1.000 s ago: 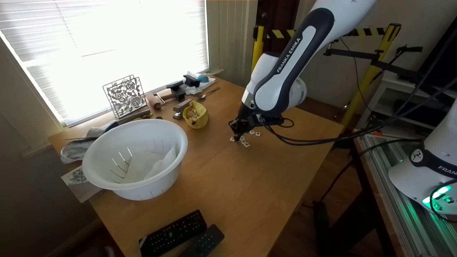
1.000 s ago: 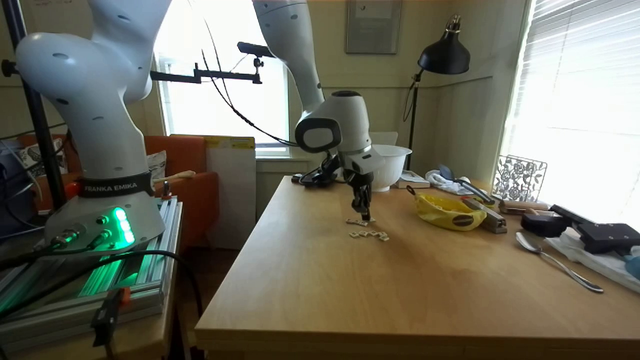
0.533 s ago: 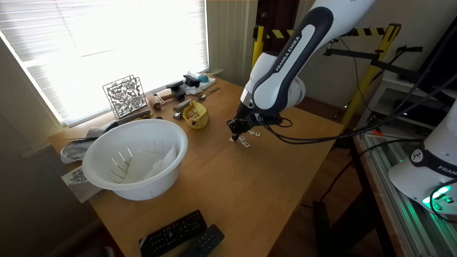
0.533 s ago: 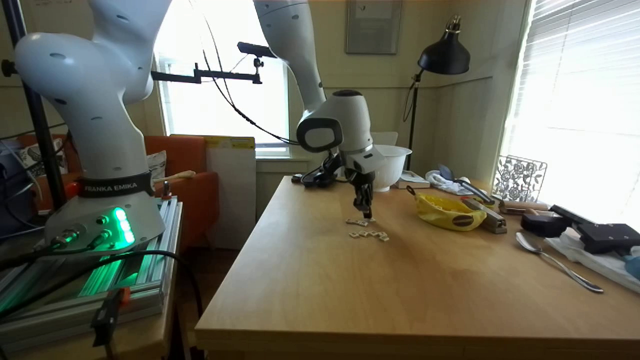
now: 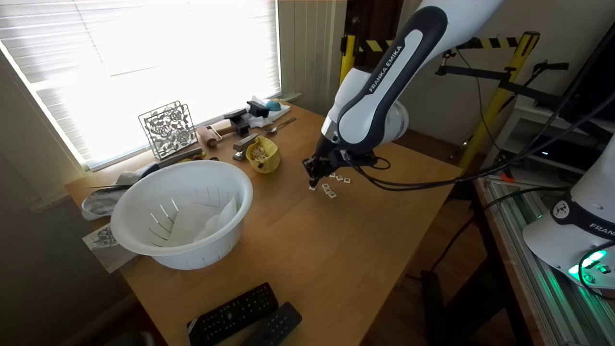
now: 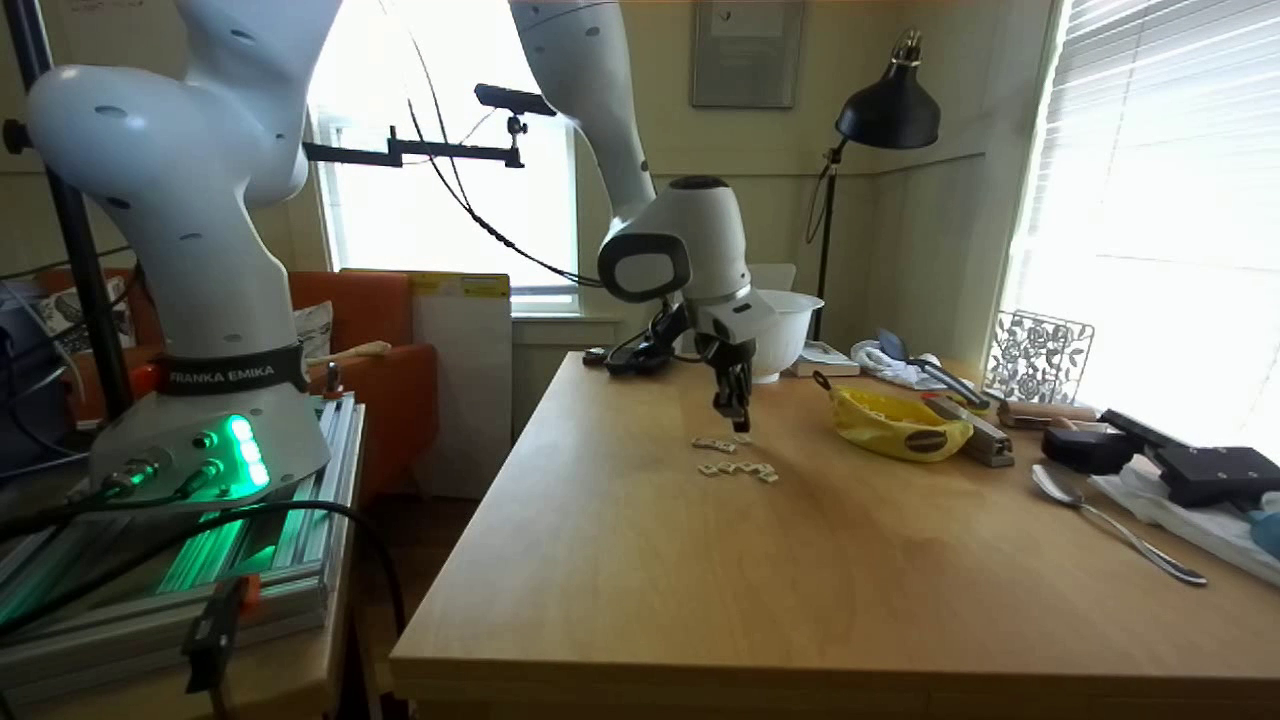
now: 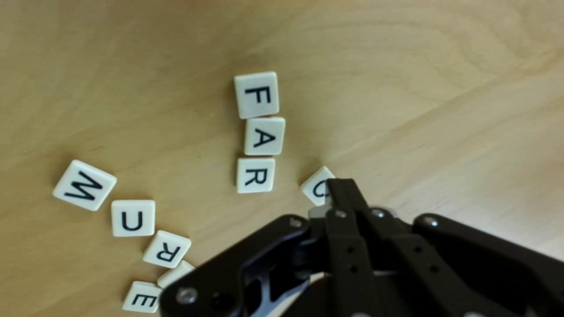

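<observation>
While the black two-finger gripper (image 6: 741,425) hangs low over the pale wooden table (image 5: 355,240), I see its fingertips (image 7: 338,193) pressed together, with nothing pinched between them. Right at the tips lies a small, square, white plastic letter tile (image 7: 313,187), flat on the wood; the fingers hide part of it, so I cannot tell a C from an O, nor whether tip and tile touch. Left of it in the wrist view, and reaching to the far side, a close column of three white letter tiles (image 7: 264,136) reads F, A, R. Farther left and near runs a slanting string of five white tiles (image 7: 165,249): M, U, R, one showing no letter, E. Well apart, far and left of the gripper in an exterior view, sits a yellow fabric banana-shaped pouch (image 5: 267,166).

As I judge it, the step in hand is work on the lone tile with closed tips. I want them against its side rather than its face, low enough to catch that thin edge without scraping the wood. A slow, light push through the middle should slide it straight; one near a corner will probably spin it. The column's R tile (image 7: 249,176) lies just beside it, so short strokes seem wise.
</observation>
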Tool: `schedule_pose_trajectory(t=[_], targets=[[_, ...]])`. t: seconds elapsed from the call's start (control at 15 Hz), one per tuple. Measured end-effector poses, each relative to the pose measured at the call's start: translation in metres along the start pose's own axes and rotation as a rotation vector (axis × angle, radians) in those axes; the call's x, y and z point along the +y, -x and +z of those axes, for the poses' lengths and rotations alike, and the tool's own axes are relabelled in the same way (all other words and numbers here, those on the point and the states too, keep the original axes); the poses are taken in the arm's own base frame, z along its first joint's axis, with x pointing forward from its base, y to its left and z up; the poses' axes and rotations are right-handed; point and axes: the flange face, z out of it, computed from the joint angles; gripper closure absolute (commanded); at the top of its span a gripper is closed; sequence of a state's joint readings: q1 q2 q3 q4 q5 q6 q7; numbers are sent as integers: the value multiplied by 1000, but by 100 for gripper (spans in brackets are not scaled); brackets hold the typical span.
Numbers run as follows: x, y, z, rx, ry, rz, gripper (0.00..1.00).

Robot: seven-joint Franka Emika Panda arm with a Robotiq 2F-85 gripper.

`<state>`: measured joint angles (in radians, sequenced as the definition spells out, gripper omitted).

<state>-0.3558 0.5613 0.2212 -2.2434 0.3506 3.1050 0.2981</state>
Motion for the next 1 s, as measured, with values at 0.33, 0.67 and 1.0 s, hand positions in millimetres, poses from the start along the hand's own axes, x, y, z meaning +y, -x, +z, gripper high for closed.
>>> schedule_pose_trajectory(t=[0.33,0.67,1.0], targets=[[5,1,6,-8,7,-1,100],[14,-8,5,6,17,8,100],[41,-32,0,46,51,40,100]])
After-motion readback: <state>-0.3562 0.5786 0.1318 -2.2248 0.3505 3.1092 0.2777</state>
